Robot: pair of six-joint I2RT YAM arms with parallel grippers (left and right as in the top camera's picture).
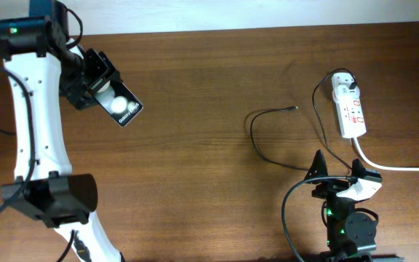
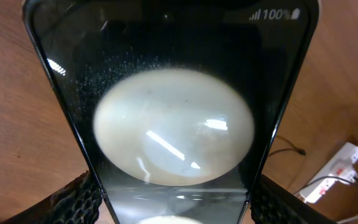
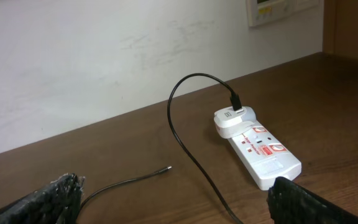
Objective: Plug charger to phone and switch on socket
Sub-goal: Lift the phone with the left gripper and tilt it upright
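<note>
My left gripper (image 1: 99,78) is shut on the black phone (image 1: 122,106) and holds it at the far left of the table, screen up. In the left wrist view the phone (image 2: 173,93) fills the frame between the two fingers, with a large white round shape on its screen. The black charger cable (image 1: 264,145) loops across the table's right half; its connector tip (image 1: 294,108) lies free on the wood and its plug sits in the white socket strip (image 1: 349,108). My right gripper (image 1: 337,175) is open and empty, near the front edge below the strip. The right wrist view shows the strip (image 3: 257,146) and the tip (image 3: 168,167).
The strip's thick white cord (image 1: 398,168) runs off to the right edge. A pale wall (image 3: 104,56) stands behind the table's far edge. Bare brown wood (image 1: 195,145) lies between the phone and the cable.
</note>
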